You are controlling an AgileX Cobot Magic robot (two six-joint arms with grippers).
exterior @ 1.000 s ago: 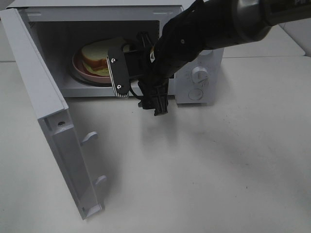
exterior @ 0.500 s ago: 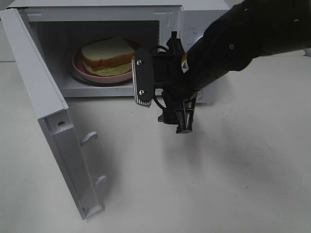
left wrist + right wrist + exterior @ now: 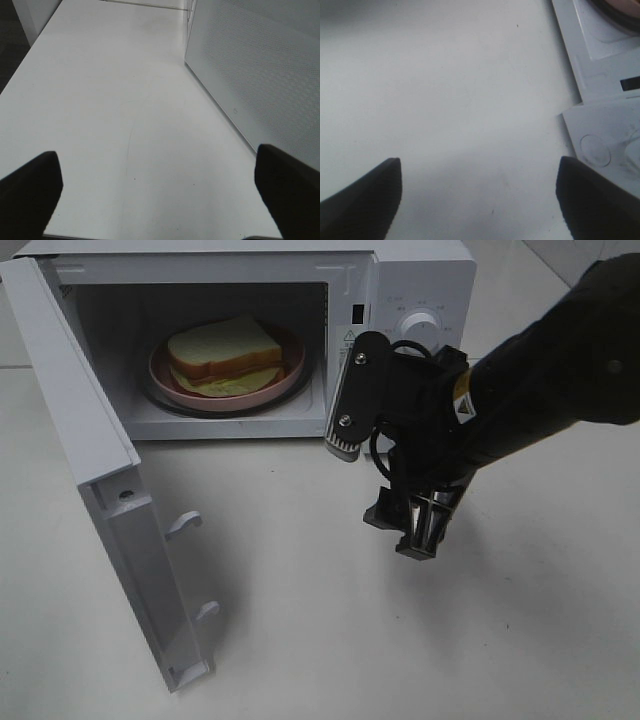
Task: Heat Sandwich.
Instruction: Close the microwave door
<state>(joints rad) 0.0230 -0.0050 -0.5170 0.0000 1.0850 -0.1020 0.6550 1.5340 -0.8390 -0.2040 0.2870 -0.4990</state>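
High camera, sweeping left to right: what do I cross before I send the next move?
open microwave door → sandwich inside the oven → right claw, jaws apart, out in front of the control panel

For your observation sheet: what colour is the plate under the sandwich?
Pink; the plate shows best in the exterior high view.

My right claw point(image 3: 383, 490) is matt black plastic. Its flat finger point(image 3: 352, 405) is pinned by two bright metal screws and ends in a pale ribbed pad. My left claw point(image 3: 160, 195) has tips just as dull and dark. The table point(image 3: 400, 640) is white, smooth and matt. The microwave point(image 3: 420, 280) has a smooth white casing with a faint sheen, and its door point(image 3: 75, 410) carries a finely dotted screen point(image 3: 260, 75). The pink plate point(image 3: 160, 375) shines softly, like glaze. The sandwich point(image 3: 220, 345) has dry, porous, matt bread.
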